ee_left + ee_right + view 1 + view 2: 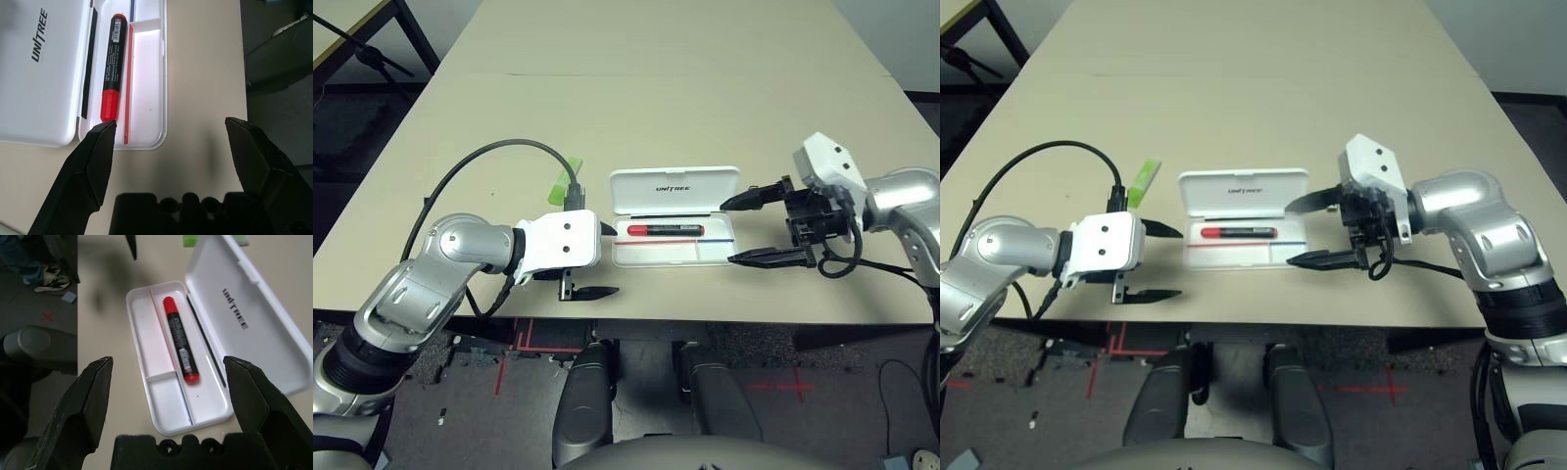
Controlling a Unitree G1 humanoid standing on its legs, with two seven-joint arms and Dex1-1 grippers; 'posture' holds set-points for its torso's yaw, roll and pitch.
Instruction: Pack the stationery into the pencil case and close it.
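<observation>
white pencil case (674, 217) lies open, red marker (664, 230) inside, green highlighter (564, 178) beside it.

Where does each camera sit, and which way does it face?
Head stereo pair: looks forward and down at the table; both silver forearms show, left hand and right hand flanking the open pencil case.
Left wrist: looks along its own open fingers at the case and red marker.
Right wrist: looks along its open fingers at the same case.
Shared: all see the marker in the case.
</observation>
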